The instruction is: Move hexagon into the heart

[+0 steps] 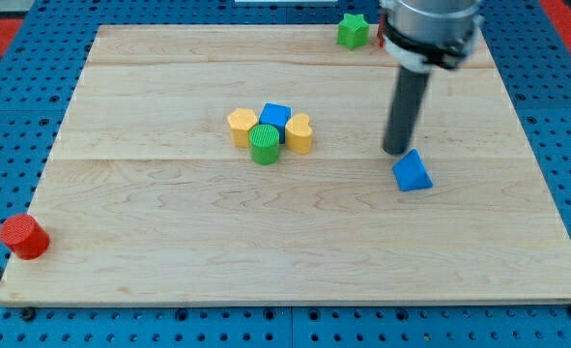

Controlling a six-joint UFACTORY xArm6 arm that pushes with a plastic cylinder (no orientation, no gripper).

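Note:
A yellow hexagon block (pixel 242 126) and a yellow heart block (pixel 299 132) sit in a tight cluster near the board's middle, with a blue cube (pixel 275 117) and a green cylinder (pixel 264 144) between them. My tip (pixel 396 151) is well to the view's right of the cluster, just above and left of a blue triangle block (pixel 413 172), very close to it.
A green star block (pixel 353 30) lies at the top edge, with a red block (pixel 383 35) partly hidden behind the arm beside it. A red cylinder (pixel 23 237) sits at the board's (pixel 169 261) bottom left edge.

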